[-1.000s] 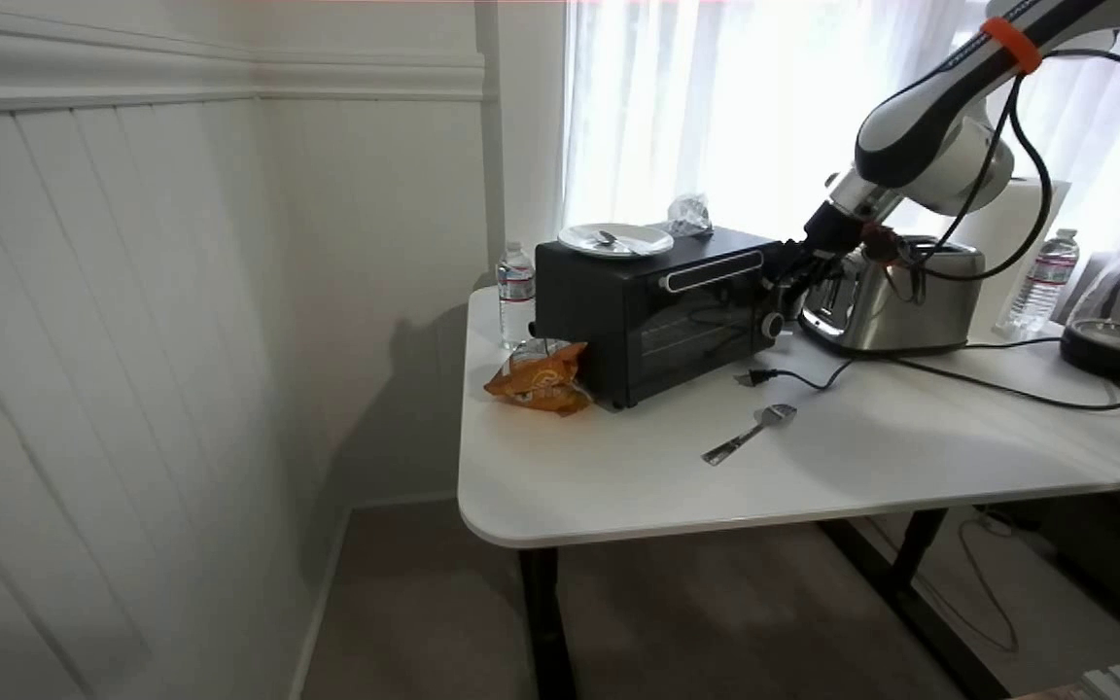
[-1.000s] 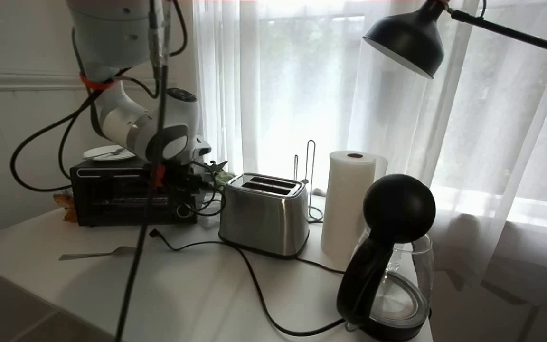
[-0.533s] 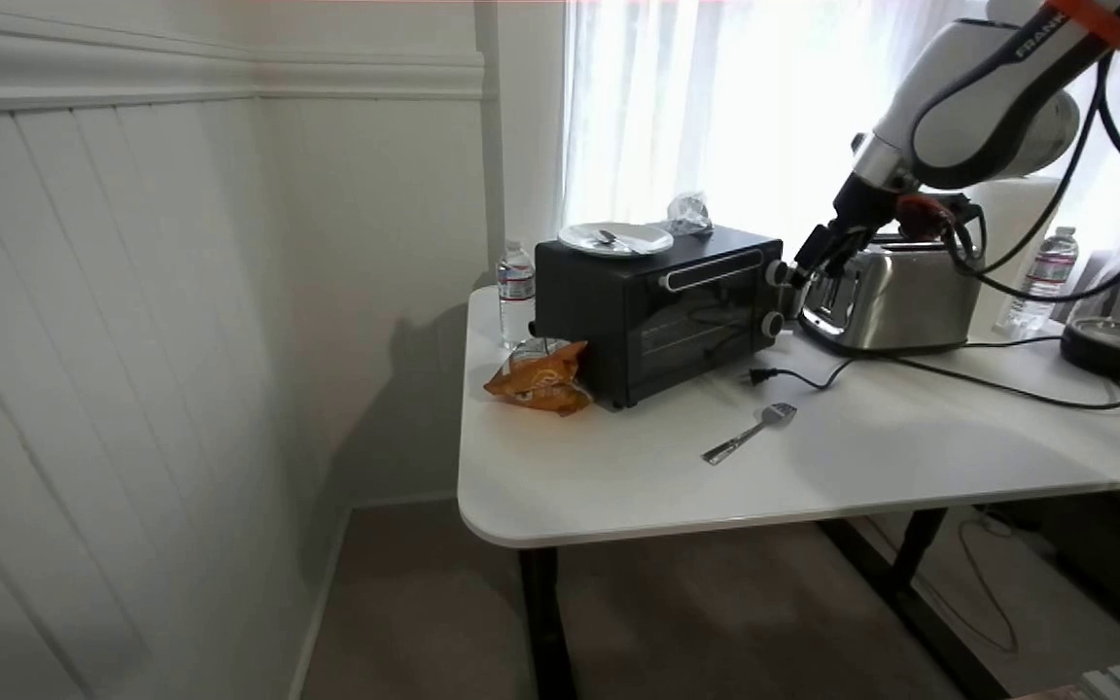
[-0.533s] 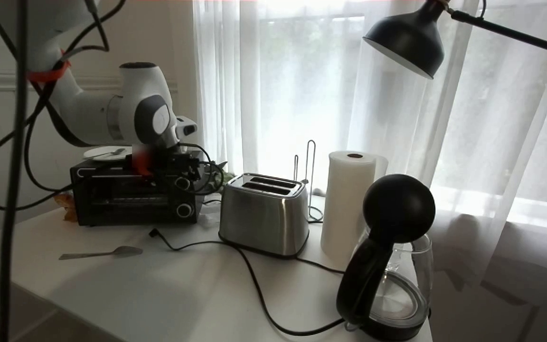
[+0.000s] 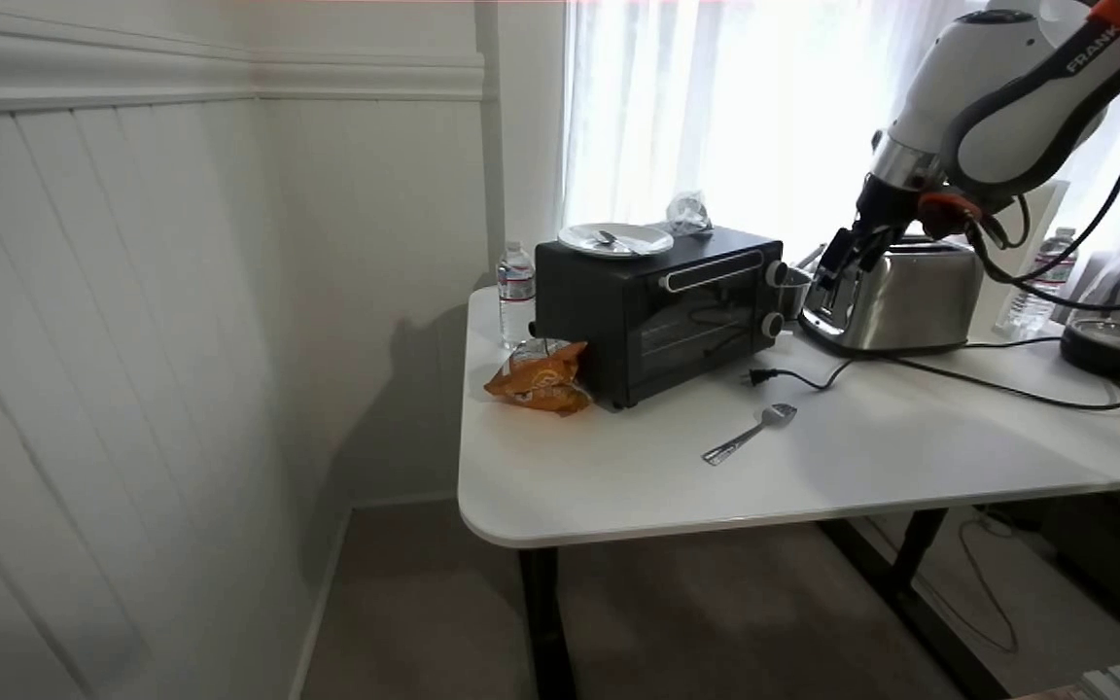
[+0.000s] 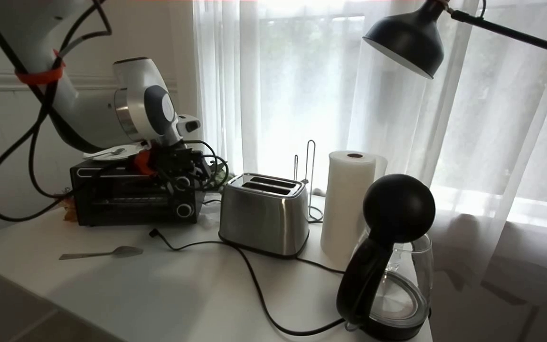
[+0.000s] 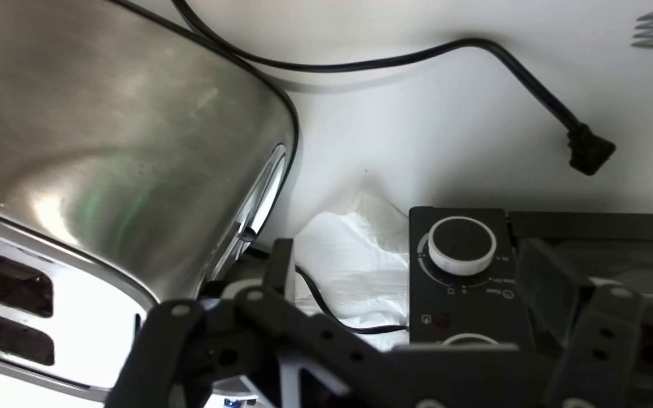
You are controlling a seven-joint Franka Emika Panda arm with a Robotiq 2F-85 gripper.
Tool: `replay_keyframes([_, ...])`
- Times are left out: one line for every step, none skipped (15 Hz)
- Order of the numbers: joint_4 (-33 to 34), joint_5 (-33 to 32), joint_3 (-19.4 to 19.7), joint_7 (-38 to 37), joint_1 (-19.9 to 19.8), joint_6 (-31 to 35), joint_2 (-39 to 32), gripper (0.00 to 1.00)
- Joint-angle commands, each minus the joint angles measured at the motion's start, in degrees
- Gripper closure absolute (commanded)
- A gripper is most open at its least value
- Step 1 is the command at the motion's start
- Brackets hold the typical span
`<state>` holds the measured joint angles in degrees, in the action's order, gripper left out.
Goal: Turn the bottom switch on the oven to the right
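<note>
Bottom knob (image 7: 462, 246): on the front of the oven (image 5: 657, 313), below the upper knob (image 5: 776, 273). Likely stiff plastic, light to turn, perhaps slick; best pinched across its sides. Gripper (image 7: 410, 269): fingers wide, holding nothing, apart from the oven.

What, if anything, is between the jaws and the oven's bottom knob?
Nothing visible. The jaws stand open and apart from the bottom knob, which shows uncovered in the wrist view. The toaster stands off to one side, not between them.
</note>
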<state>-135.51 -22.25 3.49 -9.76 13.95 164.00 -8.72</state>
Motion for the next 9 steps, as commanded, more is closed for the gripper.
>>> replay_keyframes([0.1,-0.4,-0.2,0.2,0.3,0.0,-0.6,0.00])
replay_keyframes([0.1,-0.2,-0.5,0.4,0.4,0.3,-1.1,0.00])
replay_keyframes([0.1,-0.9,-0.4,-0.2,0.7,0.5,-1.8,0.00])
replay_keyframes([0.2,-1.2,-0.5,-0.7,1.0,0.6,-2.4,0.00])
replay_keyframes([0.3,-1.7,-0.4,-1.2,1.3,0.5,-2.9,0.00])
replay_keyframes([0.4,-2.2,0.0,-2.0,1.8,0.6,-3.5,0.00])
replay_keyframes([0.5,-1.9,-0.1,-1.9,2.0,0.8,-4.0,0.00])
replay_keyframes([0.6,-2.2,0.1,-2.2,2.4,1.2,-4.6,0.00])
replay_keyframes([0.7,-2.3,0.3,-2.6,2.8,1.6,-5.1,0.00])
